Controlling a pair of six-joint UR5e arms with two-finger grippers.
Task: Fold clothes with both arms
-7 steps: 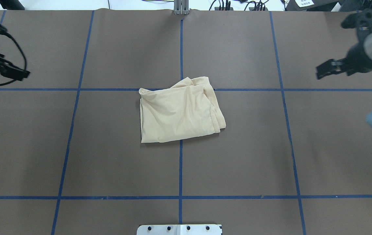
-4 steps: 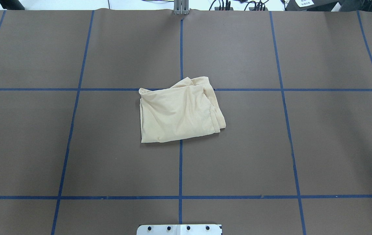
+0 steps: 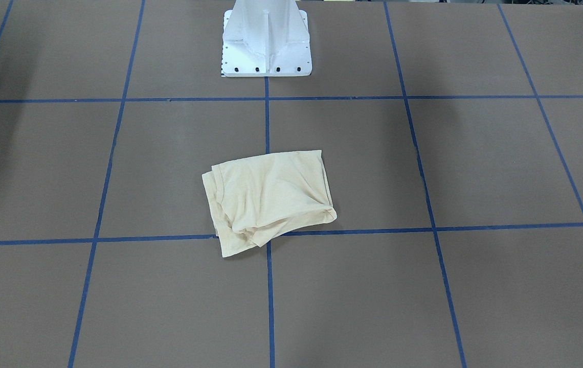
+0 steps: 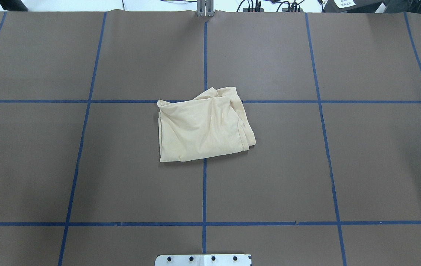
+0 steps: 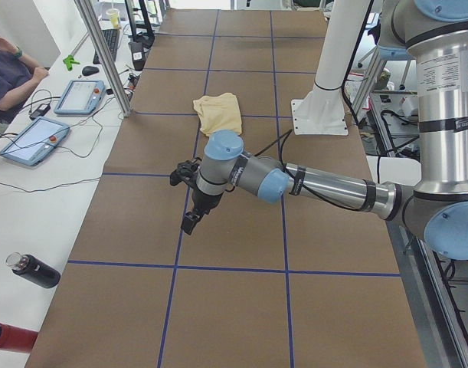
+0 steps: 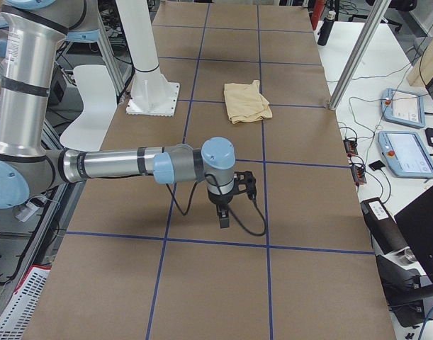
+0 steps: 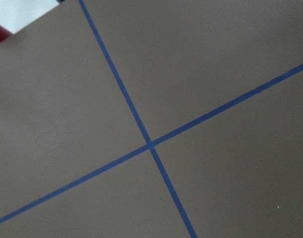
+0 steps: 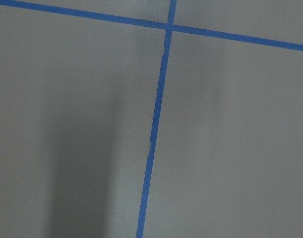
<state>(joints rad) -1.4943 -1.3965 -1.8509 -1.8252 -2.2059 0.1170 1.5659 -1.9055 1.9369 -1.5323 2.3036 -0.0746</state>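
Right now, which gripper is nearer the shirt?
Cannot tell; about even. Left gripper hangs toward the table's left end, right gripper toward its right end, both clear of the shirt.

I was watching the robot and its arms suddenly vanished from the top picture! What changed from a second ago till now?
The left tool slid out of the overhead view past its left edge, and the right tool past its right edge. Only the side views show them now, far from the folded T-shirt. Nothing was grabbed or let go. The T-shirt stayed put, same shape.
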